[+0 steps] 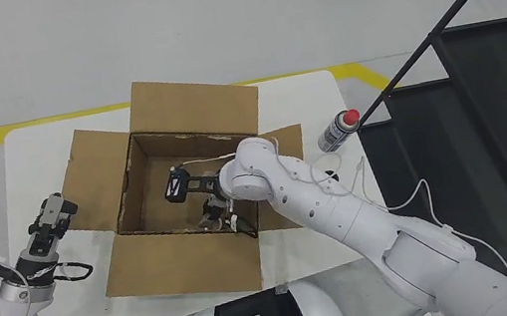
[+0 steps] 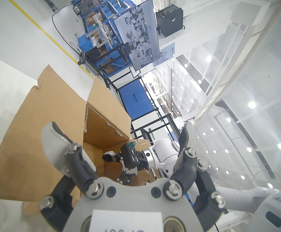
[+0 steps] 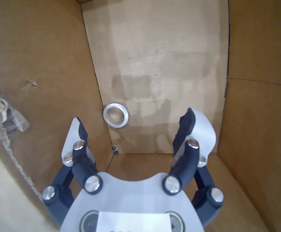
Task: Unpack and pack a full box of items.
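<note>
One metal ring (image 3: 116,114) lies flat on the cardboard box (image 1: 193,95) floor
Right gripper (image 3: 135,123), fingers spread empty, hangs nearest, ring just ahead beside one fingertip; left gripper (image 2: 118,130), released, sits outside

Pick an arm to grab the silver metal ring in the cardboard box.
Right. The right hand is open inside the brown cardboard box, the silver metal ring just near its fingertips. The left hand hangs open outside the box.
</note>
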`<state>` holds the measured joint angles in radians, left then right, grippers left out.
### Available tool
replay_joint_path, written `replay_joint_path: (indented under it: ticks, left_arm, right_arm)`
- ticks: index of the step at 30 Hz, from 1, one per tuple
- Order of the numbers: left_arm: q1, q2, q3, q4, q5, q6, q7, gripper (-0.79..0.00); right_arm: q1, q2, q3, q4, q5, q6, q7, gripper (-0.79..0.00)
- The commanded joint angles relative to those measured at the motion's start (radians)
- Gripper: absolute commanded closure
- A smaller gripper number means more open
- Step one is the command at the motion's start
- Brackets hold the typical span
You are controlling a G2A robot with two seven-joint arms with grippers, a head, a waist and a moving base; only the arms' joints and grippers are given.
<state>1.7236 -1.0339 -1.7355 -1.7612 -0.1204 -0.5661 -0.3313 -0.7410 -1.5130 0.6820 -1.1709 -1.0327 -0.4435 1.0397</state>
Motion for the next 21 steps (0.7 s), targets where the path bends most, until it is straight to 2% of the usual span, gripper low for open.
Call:
replay_joint_path:
  ticks: [1, 5, 17, 21]
  left_arm:
    - [0.000, 0.000, 0.000, 0.000, 0.000, 0.000, 0.000, -0.785]
    - [0.000, 0.000, 0.000, 0.000, 0.000, 0.000, 0.000, -0.785]
    - [0.000, 0.000, 0.000, 0.000, 0.000, 0.000, 0.000, -0.785]
    - [0.000, 0.000, 0.000, 0.000, 0.000, 0.000, 0.000, -0.785]
  right_arm:
    - [0.001, -0.003, -0.006, -0.018, 0.004, 0.014, 0.019, -0.785]
    - [0.000, -0.009, -0.024, -0.053, -0.014, 0.054, 0.036, -0.785]
    - [0.000, -0.009, -0.024, -0.053, -0.014, 0.054, 0.036, -0.785]
    - [-0.002, -0.010, -0.031, -0.041, -0.050, 0.090, 0.042, -0.785]
